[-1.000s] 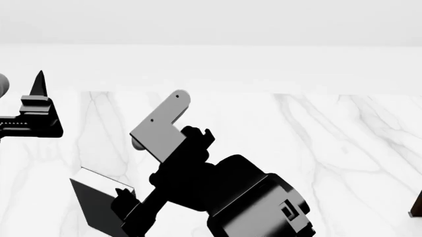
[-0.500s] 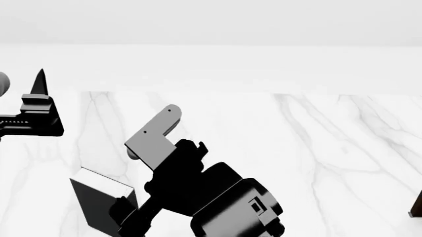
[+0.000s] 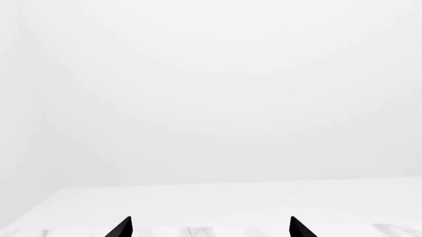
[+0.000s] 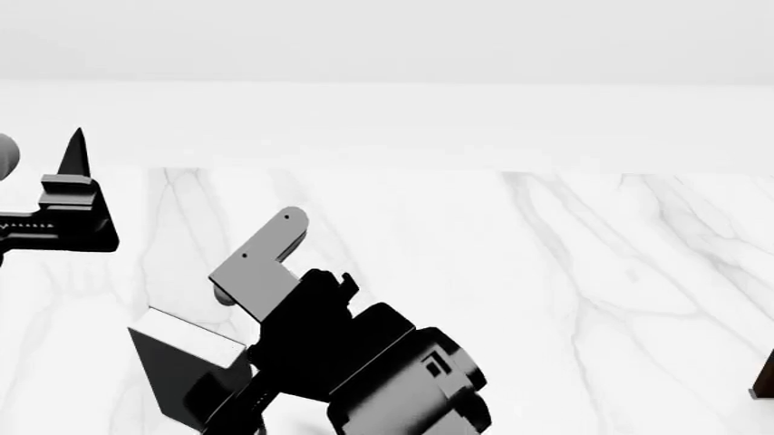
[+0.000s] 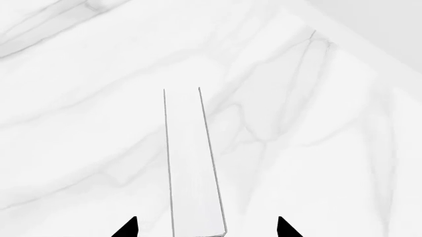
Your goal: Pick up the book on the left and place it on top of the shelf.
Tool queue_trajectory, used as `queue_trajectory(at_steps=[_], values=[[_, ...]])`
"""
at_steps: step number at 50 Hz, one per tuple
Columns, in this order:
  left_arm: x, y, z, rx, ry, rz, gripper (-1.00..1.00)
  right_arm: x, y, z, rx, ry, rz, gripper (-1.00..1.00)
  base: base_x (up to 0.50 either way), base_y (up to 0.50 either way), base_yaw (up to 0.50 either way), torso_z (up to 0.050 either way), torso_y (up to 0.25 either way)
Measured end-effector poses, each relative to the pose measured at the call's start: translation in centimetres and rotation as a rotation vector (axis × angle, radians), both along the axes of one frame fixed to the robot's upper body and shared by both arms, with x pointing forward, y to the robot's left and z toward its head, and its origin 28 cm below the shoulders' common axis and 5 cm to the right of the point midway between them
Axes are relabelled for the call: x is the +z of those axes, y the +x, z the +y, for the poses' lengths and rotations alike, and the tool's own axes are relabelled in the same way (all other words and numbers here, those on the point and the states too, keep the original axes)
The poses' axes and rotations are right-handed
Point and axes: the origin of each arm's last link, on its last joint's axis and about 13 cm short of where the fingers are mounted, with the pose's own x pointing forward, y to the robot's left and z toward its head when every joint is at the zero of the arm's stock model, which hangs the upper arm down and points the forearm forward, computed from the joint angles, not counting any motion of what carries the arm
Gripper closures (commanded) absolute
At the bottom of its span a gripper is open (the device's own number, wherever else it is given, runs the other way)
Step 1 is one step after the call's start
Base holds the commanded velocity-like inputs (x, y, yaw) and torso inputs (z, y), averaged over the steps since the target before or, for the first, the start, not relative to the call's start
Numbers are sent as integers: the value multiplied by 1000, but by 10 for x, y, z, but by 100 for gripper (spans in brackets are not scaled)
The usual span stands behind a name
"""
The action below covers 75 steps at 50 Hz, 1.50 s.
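The book [image 4: 181, 362] stands on edge on the marble table at the lower left, black with white page edges on top. In the right wrist view its white page edge [image 5: 191, 163] runs straight out from between my right gripper [image 5: 206, 228], whose jaws stand wide apart on either side of the book without touching it. In the head view my right gripper [image 4: 230, 403] is down against the book, its fingers mostly hidden by the arm. My left gripper [image 3: 207, 228] is open and empty, held up at the far left [image 4: 71, 195]. The shelf [image 4: 764, 376] shows only as a dark brown sliver at the right edge.
The white marble table [image 4: 545, 272] stretches right of my right arm to a pale wall behind. A grey bracket [image 4: 256, 263] on my right arm sticks up above the book.
My right arm has moved down and to the left, bringing its gripper closer over the book. The left arm and the book have not moved.
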Motion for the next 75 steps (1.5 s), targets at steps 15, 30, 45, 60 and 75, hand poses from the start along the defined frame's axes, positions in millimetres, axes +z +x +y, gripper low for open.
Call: queue_trajectory(at_steps=[15,30,45,60,75], values=[[-1,0,1,1,0,-1,-100,-17,1,7,30,-9,47,-100,0,0,0,0,0],[-2,0,3,6,-1,-1,-100,-29,1,1,-13,-33,64,100,0,0,0,0,0],[-3,0,2,5,-1,2,-100,-30,2,-1,-32,-26,57,100,0,0,0,0,0],[-3,-1,2,5,-1,1,-100,-29,3,-1,-28,-26,27,100,0,0,0,0,0],[-1,-3,2,4,-5,-6,-100,14,6,-15,-83,12,-106,100,0,0,0,0,1]])
